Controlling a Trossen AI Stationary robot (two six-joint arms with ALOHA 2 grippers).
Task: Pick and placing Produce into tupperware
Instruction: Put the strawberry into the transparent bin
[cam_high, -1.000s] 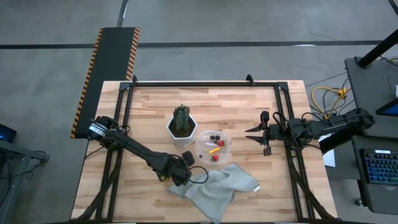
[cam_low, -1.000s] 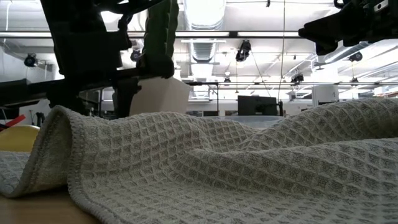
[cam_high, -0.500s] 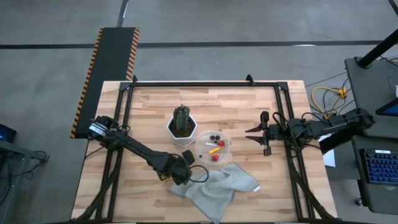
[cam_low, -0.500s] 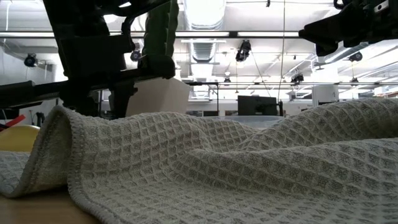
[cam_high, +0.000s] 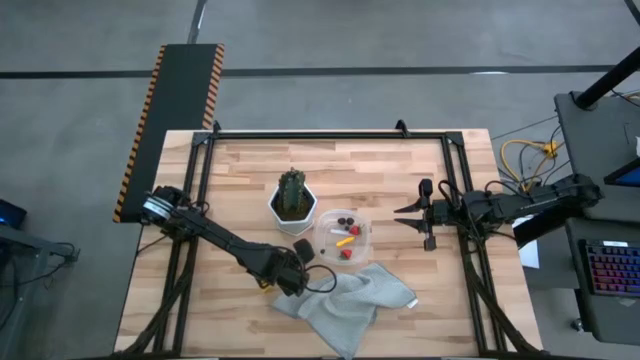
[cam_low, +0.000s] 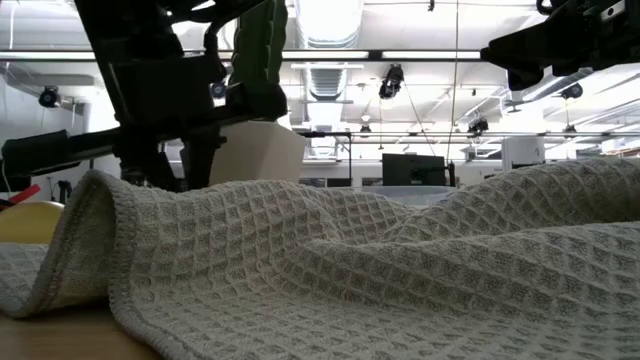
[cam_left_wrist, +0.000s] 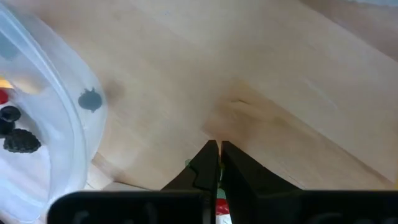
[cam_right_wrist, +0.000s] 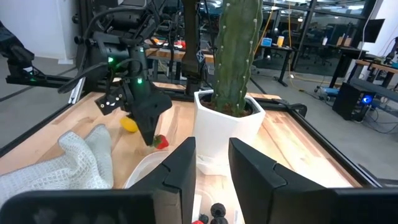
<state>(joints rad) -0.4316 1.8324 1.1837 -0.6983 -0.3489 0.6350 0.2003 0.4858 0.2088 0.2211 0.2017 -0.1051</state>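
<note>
The clear tub (cam_high: 344, 236) stands mid-table between the white cactus pot (cam_high: 293, 213) and the grey cloth (cam_high: 345, 298). Red strawberries, dark berries and a yellow piece lie inside it (cam_left_wrist: 12, 127). My left gripper (cam_high: 297, 265) hovers just left of the tub, at the cloth's edge, shut on a strawberry (cam_right_wrist: 161, 142). Another yellow piece (cam_right_wrist: 129, 124) lies on the table to its left. My right gripper (cam_high: 404, 216) waits open, right of the tub, above the table. My left gripper pinches the strawberry between its two fingertips (cam_left_wrist: 211, 163), coming from above and pointing down. Only slivers of the strawberry's red flesh (cam_left_wrist: 219, 205) and green top (cam_left_wrist: 188, 164) show between the fingers. In the right wrist view the strawberry hangs at the tips, clear of the table.
The cactus (cam_high: 291, 186) in its pot stands just behind and left of the tub. The crumpled cloth (cam_low: 350, 260) fills the near middle of the table and blocks most of the low view. A black frame runs along the table's edges (cam_high: 330, 134). Bare wood lies toward the far edge.
My left arm has shifted slightly toward the table's right, toward the tub, its fingers now shut on the strawberry. Nothing else has moved.
</note>
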